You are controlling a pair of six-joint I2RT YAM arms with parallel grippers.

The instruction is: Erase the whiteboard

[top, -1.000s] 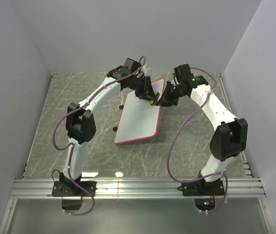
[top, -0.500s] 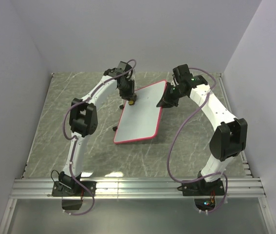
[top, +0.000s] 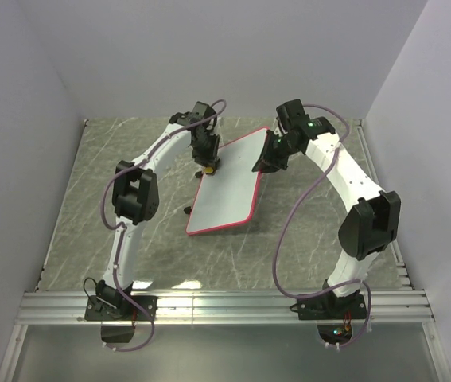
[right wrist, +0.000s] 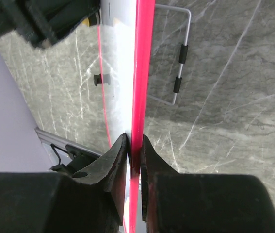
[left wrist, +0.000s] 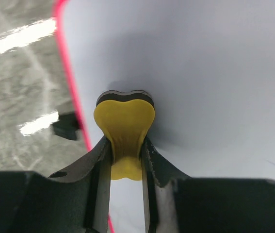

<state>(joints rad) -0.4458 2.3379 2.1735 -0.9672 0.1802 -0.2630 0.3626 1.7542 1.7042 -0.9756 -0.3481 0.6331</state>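
Nearly done by the look of it: whiteboard tilted up on table, red edge pinched in right tool, sponge clenched in left tool and pressed near board's left edge, only faint blue streak left to wipe.

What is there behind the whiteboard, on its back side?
A bent wire stand with two black sleeves sticks out from the back of the whiteboard, over the marble table. Where the stand joins the board is covered by the board itself.
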